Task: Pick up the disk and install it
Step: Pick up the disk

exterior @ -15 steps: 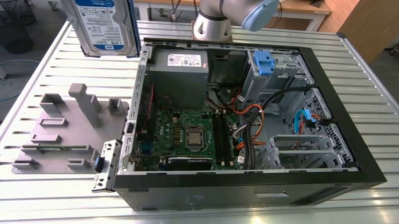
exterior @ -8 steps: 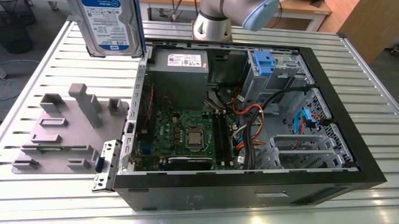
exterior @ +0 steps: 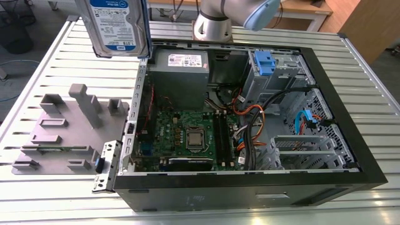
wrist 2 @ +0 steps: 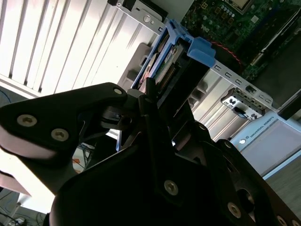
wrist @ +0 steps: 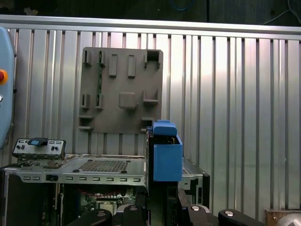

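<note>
The tool clenches the disk (label showing) — aloft beside the open case.

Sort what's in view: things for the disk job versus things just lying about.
Job: the disk, clamped in the gripper above the table; the open computer case.
Just lying about: grey fixture plate; power-supply box; motherboard.

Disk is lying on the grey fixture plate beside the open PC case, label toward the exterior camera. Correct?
Wrong on one point: the disk is up in the air, off the fixture plate, with the gripper shut on it, as the exterior and second wrist views show. The rest holds.
</note>
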Controlling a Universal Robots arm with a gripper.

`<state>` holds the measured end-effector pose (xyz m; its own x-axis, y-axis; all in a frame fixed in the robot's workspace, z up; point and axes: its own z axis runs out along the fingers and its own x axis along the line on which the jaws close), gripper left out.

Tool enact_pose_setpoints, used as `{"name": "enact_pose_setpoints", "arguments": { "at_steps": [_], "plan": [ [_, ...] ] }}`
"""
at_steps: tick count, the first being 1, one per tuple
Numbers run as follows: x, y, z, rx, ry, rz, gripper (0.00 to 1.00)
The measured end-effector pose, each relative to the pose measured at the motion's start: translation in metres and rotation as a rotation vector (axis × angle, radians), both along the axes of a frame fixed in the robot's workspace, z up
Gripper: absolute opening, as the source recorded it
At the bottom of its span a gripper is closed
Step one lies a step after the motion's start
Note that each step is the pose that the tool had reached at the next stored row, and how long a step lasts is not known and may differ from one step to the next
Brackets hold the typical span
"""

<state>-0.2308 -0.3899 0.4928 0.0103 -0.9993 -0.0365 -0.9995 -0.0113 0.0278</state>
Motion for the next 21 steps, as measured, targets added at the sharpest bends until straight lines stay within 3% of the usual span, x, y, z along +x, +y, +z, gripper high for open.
{"name": "enact_pose_setpoints", "arguments": {
  "at_steps": [10,21],
  "plan": [
    [0.0169,0.0,0.0,0.0,0.0,0.0,0.35],
    [0.0422,0.0,-0.0001,0.0,0.0,0.0,0.35]
  ]
}}
